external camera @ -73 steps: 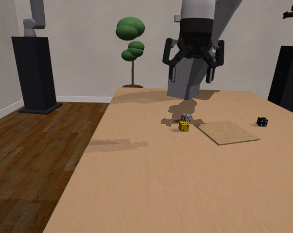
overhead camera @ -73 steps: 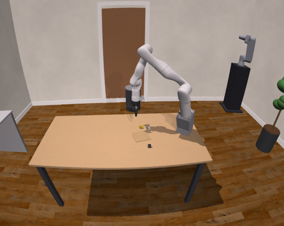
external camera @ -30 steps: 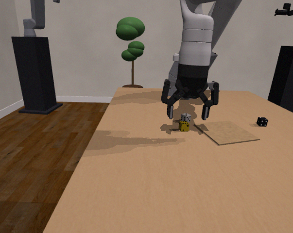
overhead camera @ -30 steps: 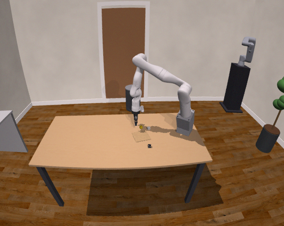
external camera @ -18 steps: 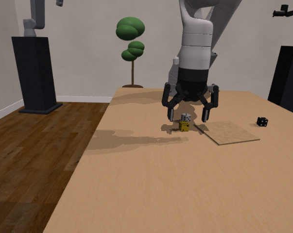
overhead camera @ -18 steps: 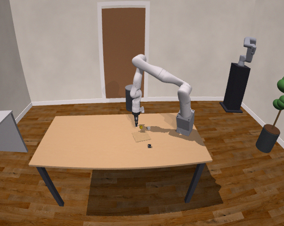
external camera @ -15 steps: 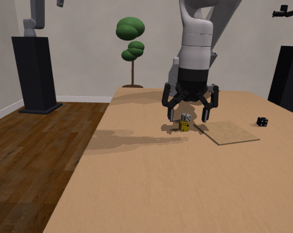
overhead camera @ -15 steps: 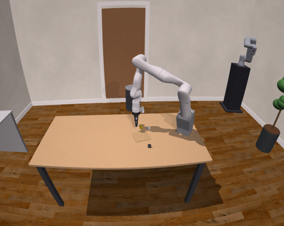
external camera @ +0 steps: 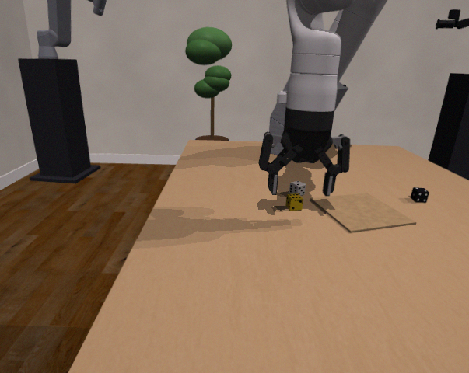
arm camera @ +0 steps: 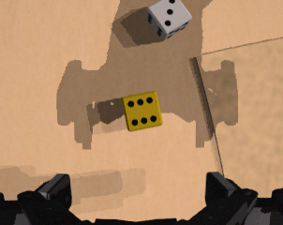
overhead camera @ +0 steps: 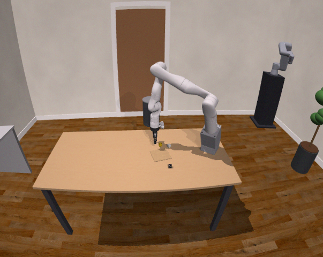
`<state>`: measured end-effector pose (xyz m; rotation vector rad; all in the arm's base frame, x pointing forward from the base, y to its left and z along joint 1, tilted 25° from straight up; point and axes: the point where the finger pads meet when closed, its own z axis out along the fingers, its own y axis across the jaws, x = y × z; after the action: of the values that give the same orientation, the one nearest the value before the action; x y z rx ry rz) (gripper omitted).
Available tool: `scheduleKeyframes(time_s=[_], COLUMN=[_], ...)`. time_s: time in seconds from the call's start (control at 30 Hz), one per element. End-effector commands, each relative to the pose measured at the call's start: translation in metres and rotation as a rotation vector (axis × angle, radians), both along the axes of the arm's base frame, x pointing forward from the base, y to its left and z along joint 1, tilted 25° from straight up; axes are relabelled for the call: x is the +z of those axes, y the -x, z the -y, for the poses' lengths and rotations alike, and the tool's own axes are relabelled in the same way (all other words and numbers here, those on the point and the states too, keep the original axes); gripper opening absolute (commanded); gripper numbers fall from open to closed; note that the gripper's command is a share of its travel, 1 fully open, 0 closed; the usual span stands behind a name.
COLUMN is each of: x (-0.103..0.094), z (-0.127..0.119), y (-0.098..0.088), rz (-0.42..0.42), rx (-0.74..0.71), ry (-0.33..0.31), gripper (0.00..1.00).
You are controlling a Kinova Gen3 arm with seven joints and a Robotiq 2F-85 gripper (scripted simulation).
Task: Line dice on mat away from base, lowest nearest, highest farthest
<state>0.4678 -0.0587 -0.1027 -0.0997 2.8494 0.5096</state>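
Note:
My gripper (overhead camera: 155, 142) (external camera: 300, 193) (arm camera: 138, 189) is open and empty, pointing down above the table. The yellow die (overhead camera: 159, 144) (external camera: 295, 202) (arm camera: 142, 111) lies on the table beside the mat and shows six on top; in the wrist view it is ahead of the fingertips, between their lines. The white die (overhead camera: 168, 145) (external camera: 297, 188) (arm camera: 171, 18) lies nearer the base; three pips show on its top, which the wrist view's edge slightly cuts. The black die (overhead camera: 170, 166) (external camera: 419, 194) lies beyond the mat's other side; its top number is too small to tell. The thin tan mat (overhead camera: 160, 155) (external camera: 362, 212) (arm camera: 259, 112) lies flat.
The wooden table (overhead camera: 100, 160) (external camera: 246, 280) carries the robot's base (overhead camera: 210, 139) at its right end in the top view. The table's back edge is behind the gripper there. The white die is close to the yellow die, with a gap between them.

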Motion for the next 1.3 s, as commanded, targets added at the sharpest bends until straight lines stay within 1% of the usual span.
scheduleKeyframes(time_s=[0.0, 0.37, 0.57, 0.7, 0.93, 1.03, 1.27], x=[0.001, 0.001, 0.000, -0.002, -0.007, -0.009, -0.010], z=[0.001, 0.001, 0.000, -0.004, -0.012, -0.015, -0.017], y=[0.000, 0.000, 0.003, 0.016, 0.051, 0.062, 0.071], rz=[0.001, 0.001, 0.001, 0.001, 0.001, 0.001, 0.001], rx=[-0.001, -0.001, -0.001, -0.001, -0.001, -0.001, -0.001], ry=[0.001, 0.001, 0.001, 0.001, 0.001, 0.001, 0.001], gripper=[1.00, 1.00, 1.00, 1.00, 1.00, 1.00, 1.00])
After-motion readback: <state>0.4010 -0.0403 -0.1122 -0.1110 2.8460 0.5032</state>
